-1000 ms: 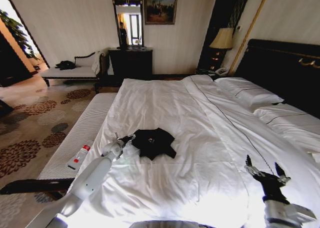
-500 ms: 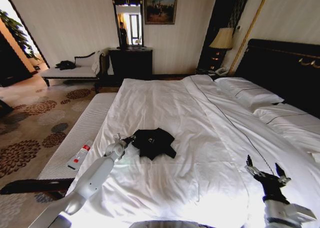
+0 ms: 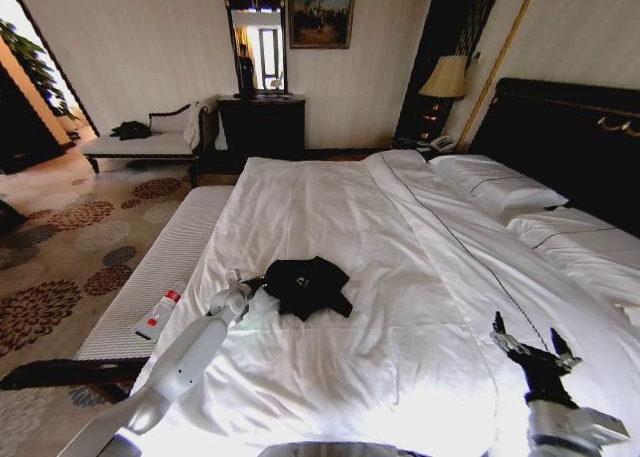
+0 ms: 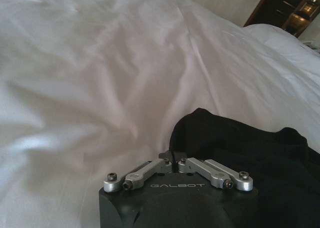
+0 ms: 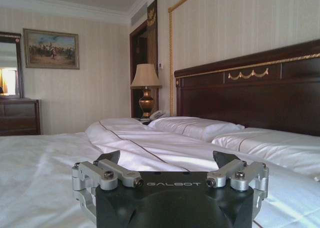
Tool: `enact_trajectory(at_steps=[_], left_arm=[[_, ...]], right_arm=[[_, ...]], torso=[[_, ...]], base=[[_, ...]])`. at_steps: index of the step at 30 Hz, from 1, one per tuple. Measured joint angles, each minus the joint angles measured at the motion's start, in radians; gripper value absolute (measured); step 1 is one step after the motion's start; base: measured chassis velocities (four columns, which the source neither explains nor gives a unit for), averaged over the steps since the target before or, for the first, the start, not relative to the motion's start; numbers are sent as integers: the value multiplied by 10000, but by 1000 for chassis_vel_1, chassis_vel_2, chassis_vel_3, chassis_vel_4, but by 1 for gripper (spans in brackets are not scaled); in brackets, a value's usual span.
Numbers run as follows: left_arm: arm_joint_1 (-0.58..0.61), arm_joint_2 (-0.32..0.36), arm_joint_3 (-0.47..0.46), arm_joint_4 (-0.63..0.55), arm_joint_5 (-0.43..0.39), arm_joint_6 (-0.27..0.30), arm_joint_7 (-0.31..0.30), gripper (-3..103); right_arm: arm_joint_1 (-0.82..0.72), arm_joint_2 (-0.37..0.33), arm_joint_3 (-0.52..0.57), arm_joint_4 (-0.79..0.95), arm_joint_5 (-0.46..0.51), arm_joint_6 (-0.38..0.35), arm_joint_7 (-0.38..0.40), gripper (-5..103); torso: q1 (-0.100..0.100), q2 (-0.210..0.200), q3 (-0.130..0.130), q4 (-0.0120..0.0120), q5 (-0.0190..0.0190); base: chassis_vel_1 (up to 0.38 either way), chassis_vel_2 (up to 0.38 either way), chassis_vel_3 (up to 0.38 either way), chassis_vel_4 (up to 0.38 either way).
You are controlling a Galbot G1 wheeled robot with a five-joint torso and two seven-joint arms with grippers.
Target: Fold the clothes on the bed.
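The clothes (image 3: 308, 285), a crumpled black T-shirt, lie in a heap on the white bed (image 3: 380, 237), near the foot-end side at my left. My left gripper (image 3: 255, 280) reaches in from the lower left and sits at the shirt's left edge. In the left wrist view the left gripper (image 4: 172, 155) has its jaws closed together, pinched on the edge of the black fabric (image 4: 235, 148). My right gripper (image 3: 522, 345) hovers well above the duvet at the lower right, far from the shirt. The right gripper (image 5: 167, 160) stands wide open with nothing in it.
A small clear bottle with a red label (image 3: 158, 314) lies on the ribbed bench (image 3: 170, 257) along the bed's left side. Pillows (image 3: 495, 182) and the dark headboard (image 3: 570, 137) are at the right. A chaise (image 3: 150, 142), dresser (image 3: 262, 127) and lamp (image 3: 445, 77) stand by the far wall.
My left arm has drawn slightly down and back toward me at the shirt's left edge. The shirt's heap looks much the same. The right arm has stayed in place.
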Motion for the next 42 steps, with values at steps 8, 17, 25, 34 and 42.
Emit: enact_trajectory(at_steps=[8,17,25,34,42], left_arm=[[198,34,-179,-150,252,-116,-1,0],[262,146,-264,-385,392,-205,-75,0],[412,323,-241,-830,372,-212,-226,0],[720,482,-390,-1150,354,-215,-288,0],[821,701,-330,-1372,294,-215,-283,0]], right_arm=[[500,-1317,1,168,1318,-1508,450,100],[1745,-4244,-720,-166,3610,-3603,482,100],[4969,-6630,-2594,-1957,8242,-5723,716,100],[9468,-6858,-7189,-5272,8517,-5805,337,100],[12018,-5624,-9926,-7543,7773,-5615,66,100]], torso=[[1,0,0,0,2],[0,0,1,2,1],[2,0,1,0,-3],[4,-1,3,2,-2],[3,0,2,4,-1]], base=[[0,0,0,0],[0,0,0,0],[0,0,0,0],[0,0,0,0],[0,0,0,0]])
